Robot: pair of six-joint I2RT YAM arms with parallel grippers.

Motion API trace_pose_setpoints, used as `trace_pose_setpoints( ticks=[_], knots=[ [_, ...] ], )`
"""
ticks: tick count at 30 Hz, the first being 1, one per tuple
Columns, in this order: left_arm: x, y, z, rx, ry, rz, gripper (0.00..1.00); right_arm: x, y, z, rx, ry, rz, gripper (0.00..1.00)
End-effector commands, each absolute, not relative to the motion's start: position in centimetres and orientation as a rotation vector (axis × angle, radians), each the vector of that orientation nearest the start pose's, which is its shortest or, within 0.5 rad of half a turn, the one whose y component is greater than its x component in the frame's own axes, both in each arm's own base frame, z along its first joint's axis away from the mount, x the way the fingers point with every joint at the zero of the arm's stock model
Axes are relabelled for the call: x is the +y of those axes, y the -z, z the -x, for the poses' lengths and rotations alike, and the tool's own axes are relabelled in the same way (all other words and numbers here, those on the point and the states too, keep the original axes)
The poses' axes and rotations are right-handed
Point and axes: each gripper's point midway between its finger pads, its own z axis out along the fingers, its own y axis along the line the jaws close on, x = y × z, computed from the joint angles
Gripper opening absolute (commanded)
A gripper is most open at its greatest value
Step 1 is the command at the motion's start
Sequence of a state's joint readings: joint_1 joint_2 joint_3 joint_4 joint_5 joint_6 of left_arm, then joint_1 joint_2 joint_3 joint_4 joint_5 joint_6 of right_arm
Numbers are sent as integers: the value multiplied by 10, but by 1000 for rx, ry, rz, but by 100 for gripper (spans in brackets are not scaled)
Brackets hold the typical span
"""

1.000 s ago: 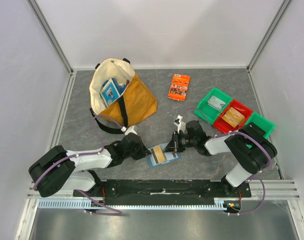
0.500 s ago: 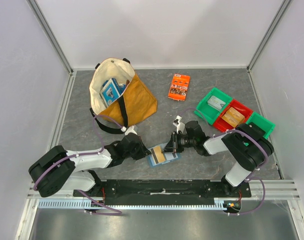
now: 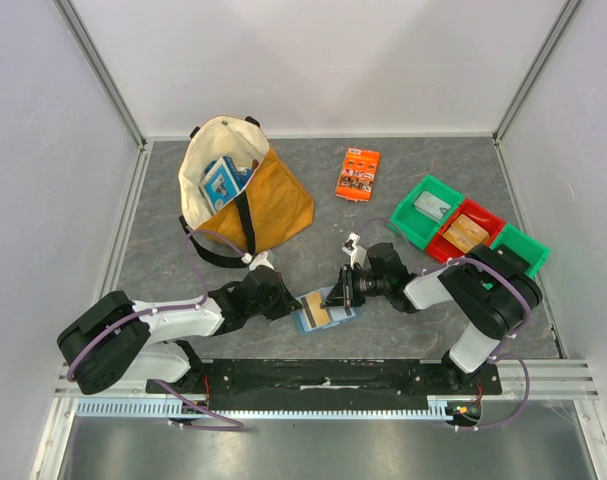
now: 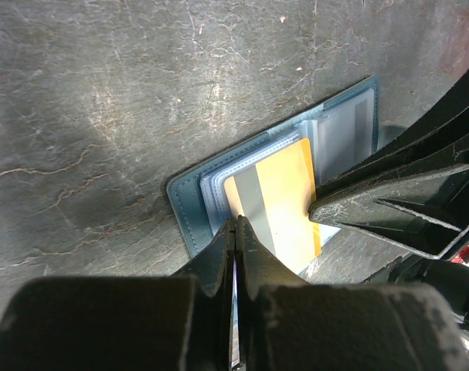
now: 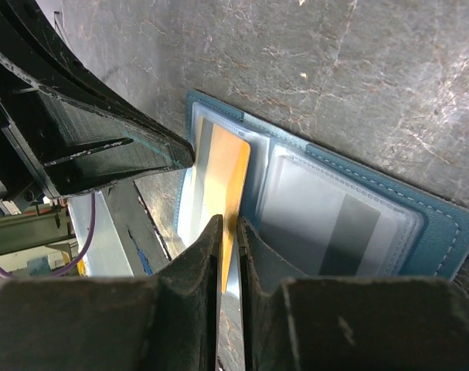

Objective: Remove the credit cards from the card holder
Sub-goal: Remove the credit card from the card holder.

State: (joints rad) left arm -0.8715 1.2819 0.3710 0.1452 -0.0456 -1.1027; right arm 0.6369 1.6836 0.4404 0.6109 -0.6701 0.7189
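From the top view I have soft, even light from overhead. The grey table (image 3: 463, 160) reads bright, with only short, faint shadows beside the arms and the bag (image 3: 273, 200). Both wrist views are dimmer and more contrasty. The left gripper (image 4: 234, 224) and right gripper (image 5: 229, 224) fill the foreground as dark, out-of-focus masses. The table texture behind them is sharp. The card holder (image 5: 446, 224) shows pale glare on its clear pockets.

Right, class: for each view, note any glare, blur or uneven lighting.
Top external: evenly lit, sharp. Left wrist: the left tool near the lens is blurred, the orange card sharp. Right wrist: glare whitens clear pockets of the card holder.
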Motion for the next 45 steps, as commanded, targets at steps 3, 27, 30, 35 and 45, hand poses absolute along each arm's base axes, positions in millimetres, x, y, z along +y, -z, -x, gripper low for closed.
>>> trace_pose_setpoints(
  ticks=[3, 27, 30, 35, 45],
  knots=[
    [-244, -2, -162, 2599, 797, 322, 2, 310, -34, -186, 2386, -1480, 375, 16],
    [-236, -11, -166, 2560, 820, 311, 6, 285, -28, -193, 2405, -1447, 313, 0],
    [-246, -27, -172, 2511, 878, 269, 16, 286, -28, -192, 2405, -1456, 313, 0],
    [-273, -54, -173, 2462, 1013, 158, 31, 289, -26, -190, 2411, -1473, 314, 0],
    [-278, -25, -170, 2571, 936, 131, 15, 290, -24, -189, 2421, -1478, 311, 0]
  ],
)
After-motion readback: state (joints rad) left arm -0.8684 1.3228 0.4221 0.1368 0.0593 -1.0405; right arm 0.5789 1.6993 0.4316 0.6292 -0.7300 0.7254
